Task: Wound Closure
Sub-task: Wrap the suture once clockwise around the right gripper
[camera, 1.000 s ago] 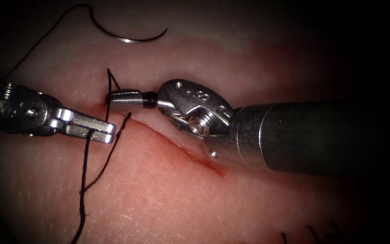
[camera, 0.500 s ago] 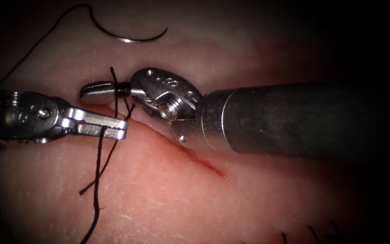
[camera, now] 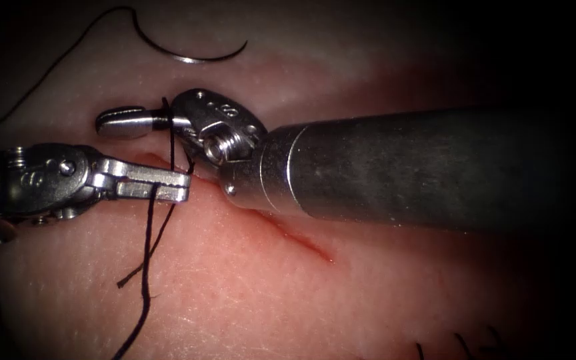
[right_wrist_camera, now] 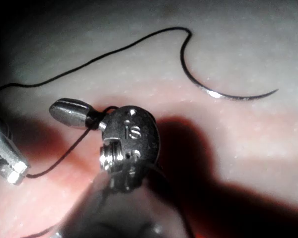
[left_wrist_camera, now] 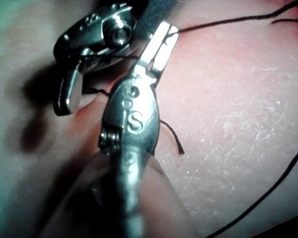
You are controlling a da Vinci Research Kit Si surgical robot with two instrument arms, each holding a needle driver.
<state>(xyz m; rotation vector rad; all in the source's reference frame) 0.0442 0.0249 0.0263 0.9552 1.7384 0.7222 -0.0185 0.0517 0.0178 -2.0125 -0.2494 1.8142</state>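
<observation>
Left tool (camera: 171, 188), entering from the endoscope view's left edge, shaft cut off there, jaws closed on the thread (camera: 147, 267) just left of the cut's (camera: 288, 233) upper end. From that grip, one dark strand down over the tissue (camera: 235, 293) and out past the lower edge, a shorter loose end alongside it stopping on the tissue. In the left wrist view, left tool (left_wrist_camera: 159, 47) seen from behind, jaws together, thread (left_wrist_camera: 228, 21) leaving the tip, hold itself hard to make out. Above the left tool, right tool (camera: 123, 122) reaching in from the right, jaws together, thread wrapped around them near the hinge; whether anything lies between the jaws cannot be told. In the right wrist view, right tool (right_wrist_camera: 69, 111) with the thread (right_wrist_camera: 64, 151) looped behind its jaws and running toward the left tool (right_wrist_camera: 9, 166). Upper end of the cut in view beside the left tool's jaw tips, the rest running down to the right with red fluid (camera: 311, 247) along it. Needle (camera: 198, 57) free on the tissue, well above both tools, held by neither, not in the tissue; needle (right_wrist_camera: 228, 93) lying flat, thread trailing off its end to the left. Short thread ends (camera: 458, 347) at the lower right, dim and cut off.
</observation>
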